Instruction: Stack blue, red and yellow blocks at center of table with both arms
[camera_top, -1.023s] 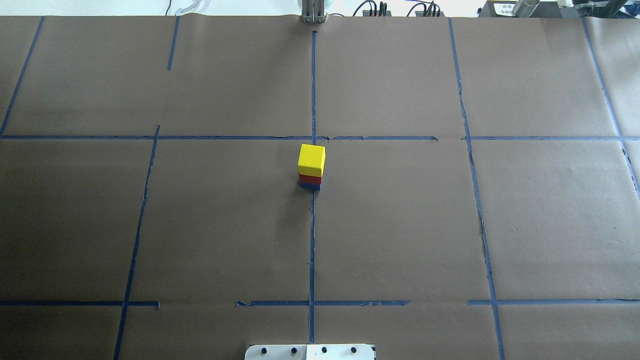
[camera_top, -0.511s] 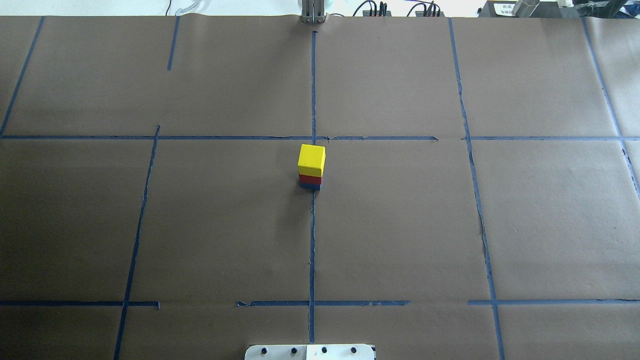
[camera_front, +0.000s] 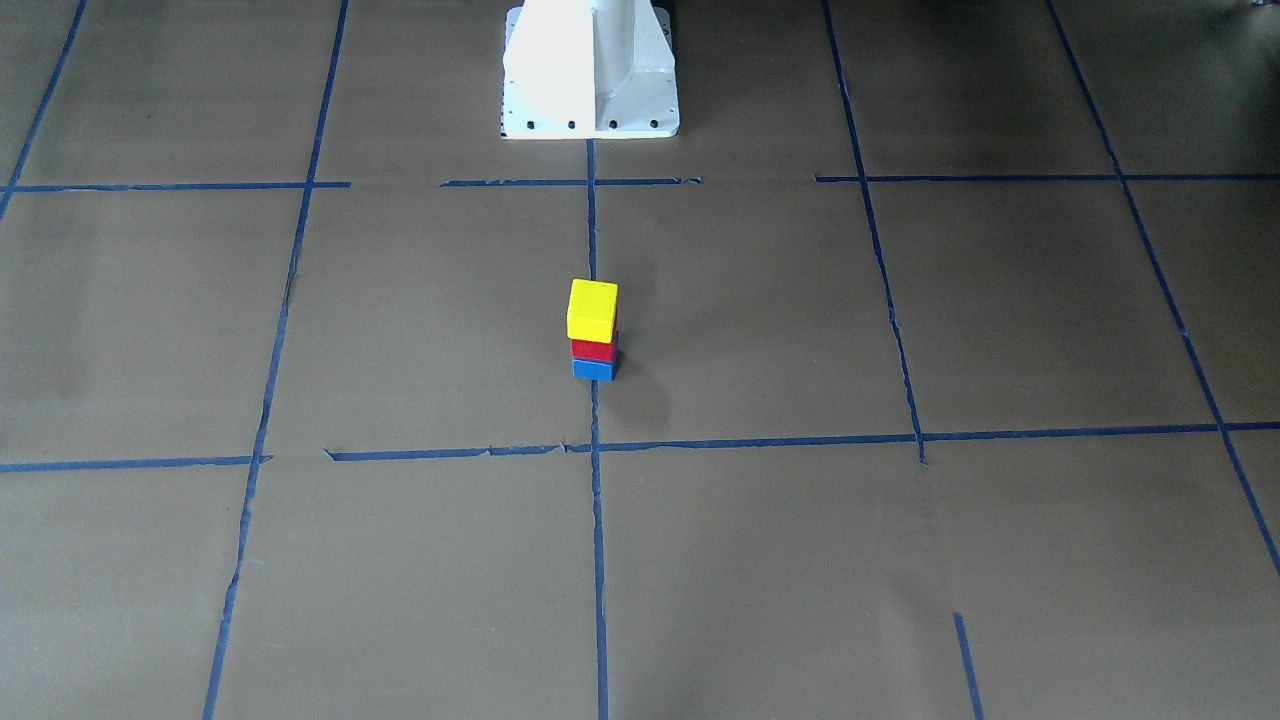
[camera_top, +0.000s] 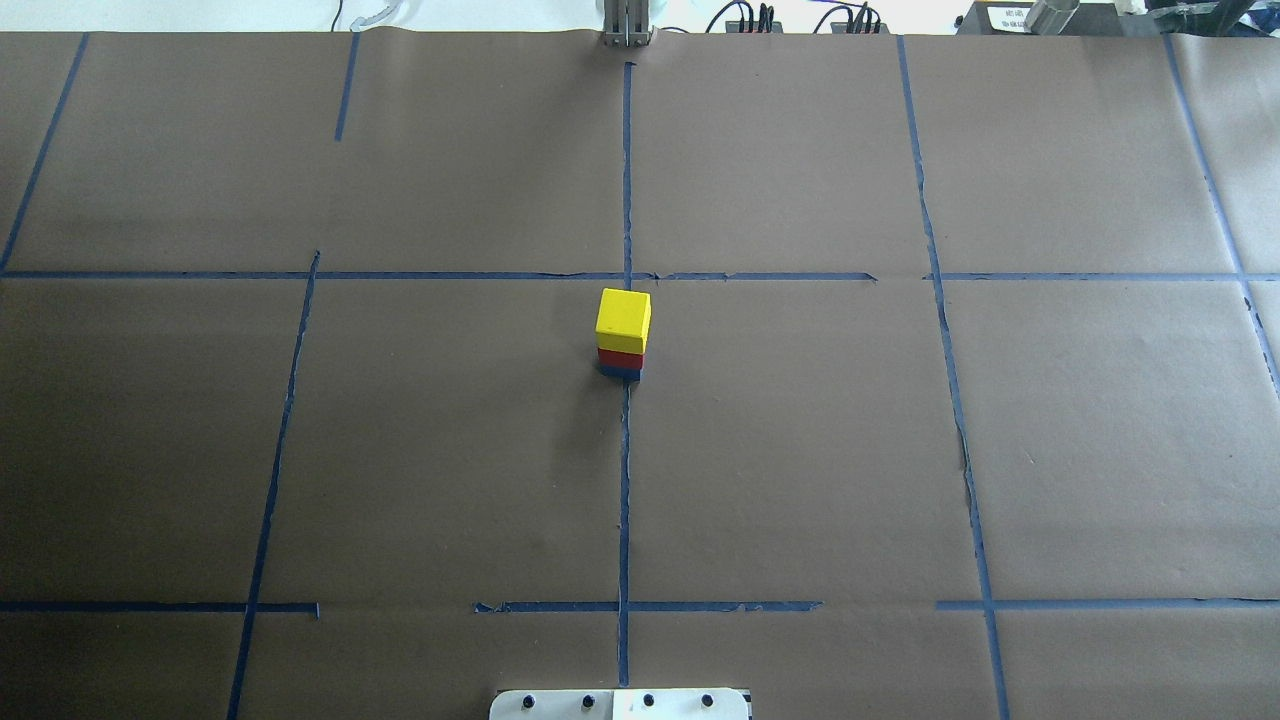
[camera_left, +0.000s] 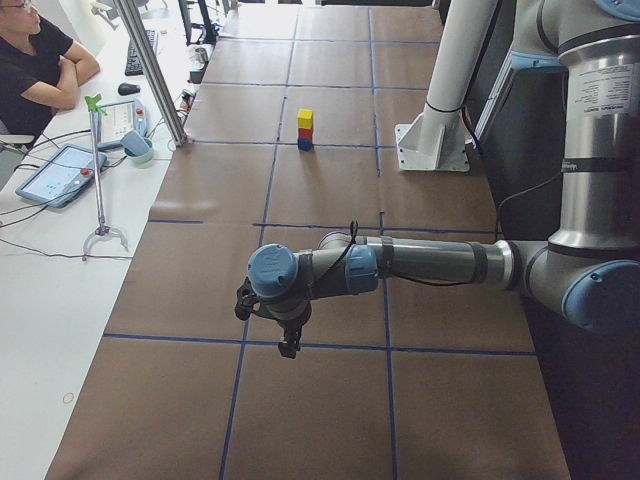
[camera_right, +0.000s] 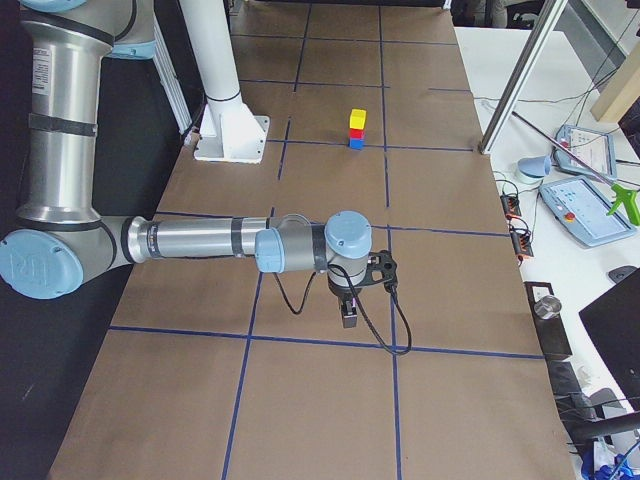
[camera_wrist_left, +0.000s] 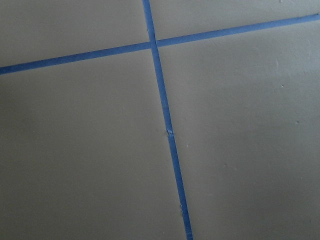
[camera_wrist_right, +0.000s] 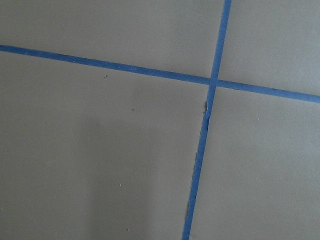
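Stack: yellow block (camera_top: 623, 318) sitting on red block (camera_top: 620, 358), on blue block (camera_front: 593, 369), standing mid-bench (camera_top: 900, 450) on tape line (camera_top: 624, 500). Left fingers (camera_left: 289, 347) and right fingers (camera_right: 348, 318) hanging near opposite bench ends, well apart from the stack; spread cannot be told.

Cannot read a single word or number with certainty; can make out only blurred print. On the left arm's grey upper tube, a label (camera_left: 591, 92) with fine vertical lettering, too small to decipher; likewise a label (camera_right: 40, 66) on the right arm's tube. Beyond the far edge of the table (camera_top: 800, 450), a white sheet (camera_top: 1003, 14) with a few dark lines of text, unreadable. On the side bench, tablet screens (camera_left: 58, 172) (camera_right: 598, 212) with coloured panels, nothing legible.
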